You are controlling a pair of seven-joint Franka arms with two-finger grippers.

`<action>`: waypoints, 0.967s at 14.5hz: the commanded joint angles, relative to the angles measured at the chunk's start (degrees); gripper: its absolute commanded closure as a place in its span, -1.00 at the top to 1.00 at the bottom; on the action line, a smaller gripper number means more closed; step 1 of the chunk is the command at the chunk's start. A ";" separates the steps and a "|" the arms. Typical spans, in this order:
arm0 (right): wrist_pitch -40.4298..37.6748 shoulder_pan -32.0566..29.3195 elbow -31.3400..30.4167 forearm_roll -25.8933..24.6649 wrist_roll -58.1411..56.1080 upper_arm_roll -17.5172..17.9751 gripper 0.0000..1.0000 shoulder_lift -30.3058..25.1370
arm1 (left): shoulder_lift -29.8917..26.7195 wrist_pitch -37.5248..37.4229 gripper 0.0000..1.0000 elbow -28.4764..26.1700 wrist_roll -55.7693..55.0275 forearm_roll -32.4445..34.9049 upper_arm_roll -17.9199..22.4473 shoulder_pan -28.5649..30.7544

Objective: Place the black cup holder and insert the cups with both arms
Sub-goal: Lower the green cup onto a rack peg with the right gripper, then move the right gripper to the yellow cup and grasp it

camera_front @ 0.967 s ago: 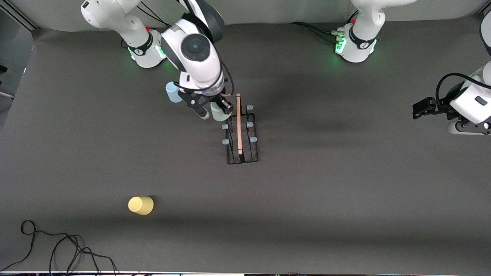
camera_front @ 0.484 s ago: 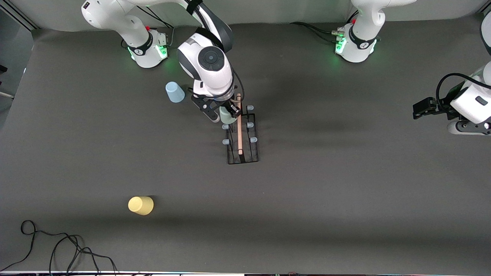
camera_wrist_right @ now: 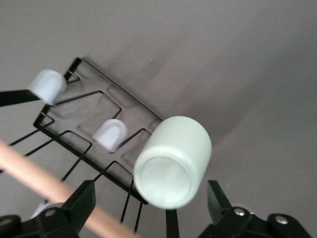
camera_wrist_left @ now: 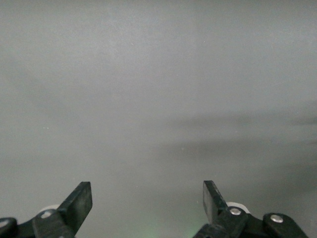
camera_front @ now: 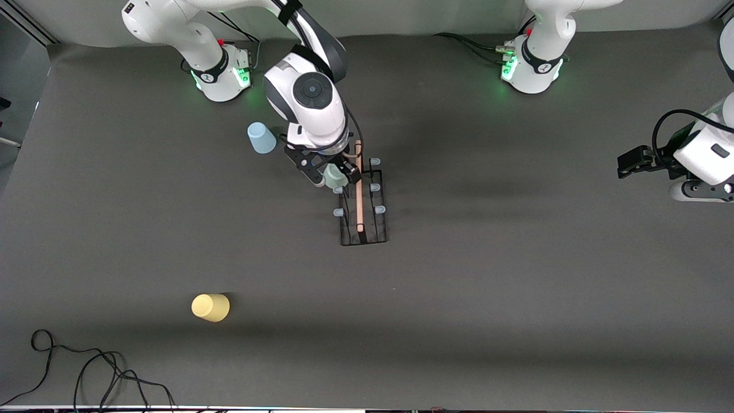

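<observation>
One cup is on the rack, by the look of it, and two are left out on the table. The black cup holder [camera_front: 363, 198] already stands near the middle of the table [camera_front: 516, 287], its wooden rod handle [camera_front: 358, 186] running along the top, so I'd say the placing step is done.

Over the end of the holder nearest the robots' bases hangs the right pincer [camera_front: 328, 171]. From its wrist view the mint green cup [camera_wrist_right: 173, 161] sits upside down between the two fingers [camera_wrist_right: 79, 203], with clear gaps on either side, so the jaws stand wide and nothing is gripped. The cup seems to be resting on one of the pale-tipped pegs, though the peg under it is hidden and I can't be sure how well it is seated. Two other peg tips [camera_wrist_right: 110, 134] show bare beside it.

Still waiting are the pale blue cup [camera_front: 261, 138], upside down on the table beside the right arm and toward that arm's end, and the yellow cup [camera_front: 210, 307], well apart from the holder and much nearer the front camera.

Off at its own end of the table the left arm waits, its left pincer [camera_wrist_left: 147, 198] spread wide and empty above bare table.
</observation>
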 commanded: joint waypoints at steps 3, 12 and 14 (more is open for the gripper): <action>-25.68 -0.09 21.64 0.67 -5.55 -5.66 1.00 -0.57 | -0.03 -0.15 1.00 0.18 0.88 0.74 -0.07 0.25; -27.59 -7.88 26.15 0.76 -76.61 -27.82 1.00 1.45 | -0.03 -0.15 1.00 0.18 0.88 0.74 -0.07 0.25; -23.11 -13.60 26.60 3.03 -88.14 -27.73 1.00 3.64 | -0.04 -0.15 1.00 0.18 0.88 0.74 -0.07 0.25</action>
